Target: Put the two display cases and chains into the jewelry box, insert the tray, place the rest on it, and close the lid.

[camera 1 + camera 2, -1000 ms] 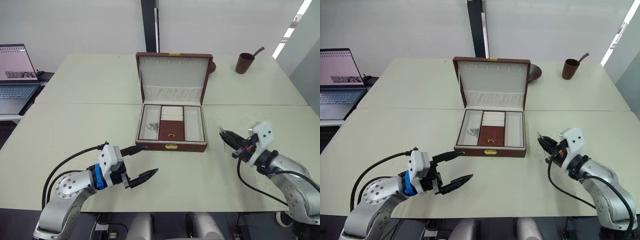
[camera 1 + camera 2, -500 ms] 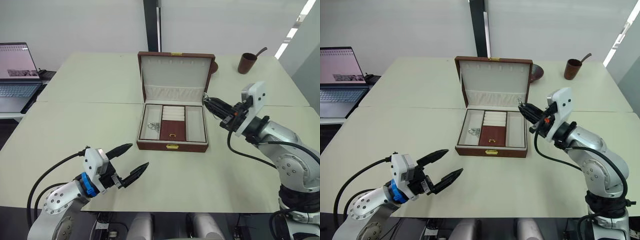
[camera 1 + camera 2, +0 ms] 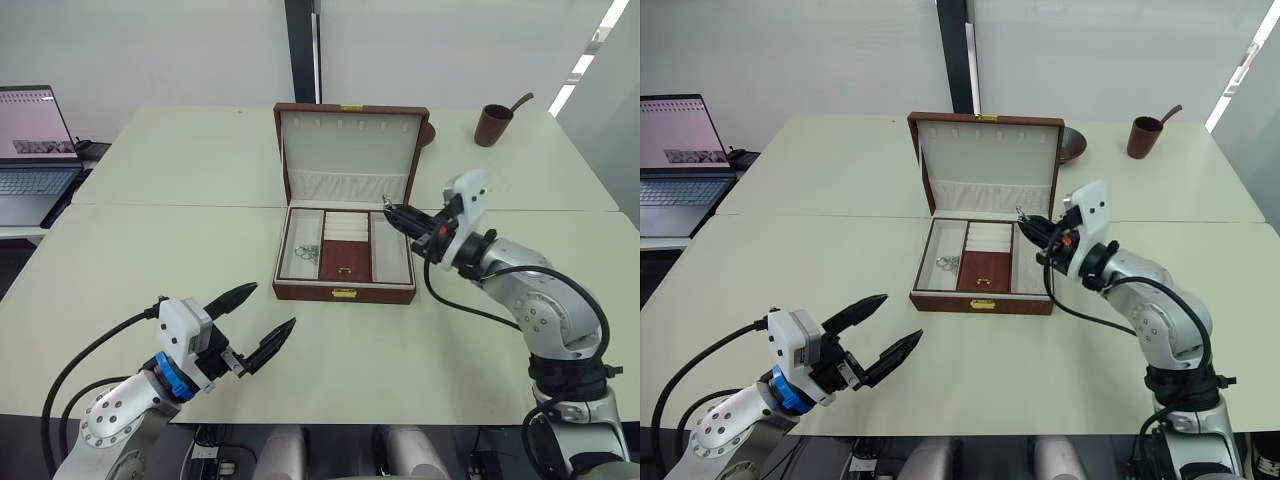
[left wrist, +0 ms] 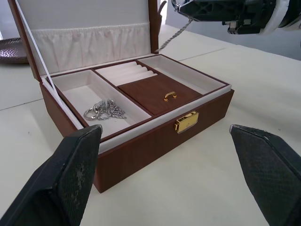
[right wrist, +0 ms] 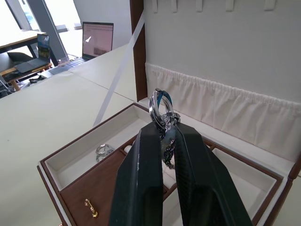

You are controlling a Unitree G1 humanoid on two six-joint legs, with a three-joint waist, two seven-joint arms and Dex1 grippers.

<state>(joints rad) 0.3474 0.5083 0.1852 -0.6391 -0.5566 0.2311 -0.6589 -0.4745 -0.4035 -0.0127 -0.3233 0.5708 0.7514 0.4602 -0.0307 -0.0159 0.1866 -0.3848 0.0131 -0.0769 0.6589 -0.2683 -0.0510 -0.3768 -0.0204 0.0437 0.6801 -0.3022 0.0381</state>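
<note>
Twisted silver chain with ring ends [image 5: 162, 113]: pinched in right gripper [image 5: 165, 136] above the right compartment of the open brown wooden jewelry box [image 3: 343, 292]; another chain [image 4: 104, 111] lies in its left compartment. Step judged: stowing chains; next, lower and release. Left gripper [image 3: 255, 320]: wide, empty, before the box.

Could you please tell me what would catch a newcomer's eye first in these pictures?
Most striking is the open jewelry box in the middle of the pale table, its lid standing upright. The right gripper hangs over the box's right side, shut on a silver chain. Another chain lies in the box's left compartment, and the left gripper hovers open near the table's front edge.
</note>
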